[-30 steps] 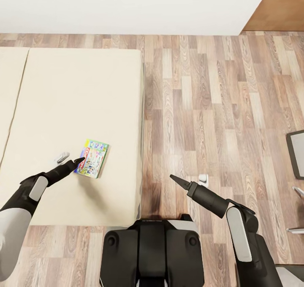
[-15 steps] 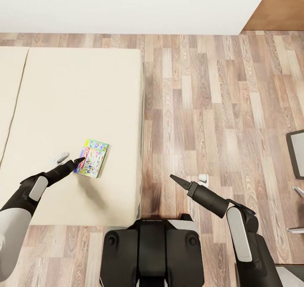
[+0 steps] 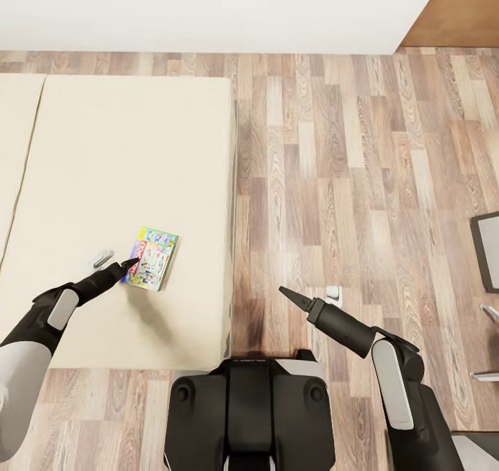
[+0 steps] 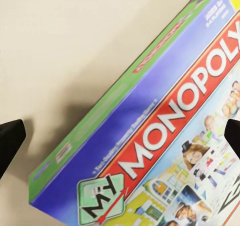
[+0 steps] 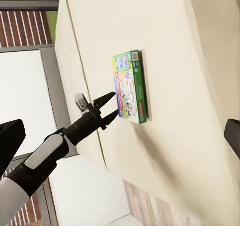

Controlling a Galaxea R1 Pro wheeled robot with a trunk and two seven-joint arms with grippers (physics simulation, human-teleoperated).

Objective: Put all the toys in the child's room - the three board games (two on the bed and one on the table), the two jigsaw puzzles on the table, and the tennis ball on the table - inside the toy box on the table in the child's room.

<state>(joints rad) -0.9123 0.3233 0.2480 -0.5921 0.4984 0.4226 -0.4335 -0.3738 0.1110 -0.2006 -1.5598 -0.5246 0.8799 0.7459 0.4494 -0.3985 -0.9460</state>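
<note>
A board game [image 3: 152, 259], a thin box with a green edge and a bright MONOPOLY cover [image 4: 165, 136], lies flat on the cream bed [image 3: 125, 145] near its right side. My left gripper [image 3: 130, 264] is open, with its fingertips at the box's near-left edge. The right wrist view shows those two black fingers [image 5: 108, 98] spread just short of the box [image 5: 131, 88]. My right gripper [image 3: 283, 290] hangs open over the wood floor to the right of the bed, holding nothing. The table, toy box, jigsaw puzzles and tennis ball are out of view.
A white wall [image 3: 208, 6] runs behind the bed, with a brown panel [image 3: 457, 10] at the far right. Wood-plank floor [image 3: 360, 180] stretches right of the bed. A dark grey piece of furniture [image 3: 488, 249] stands at the right edge.
</note>
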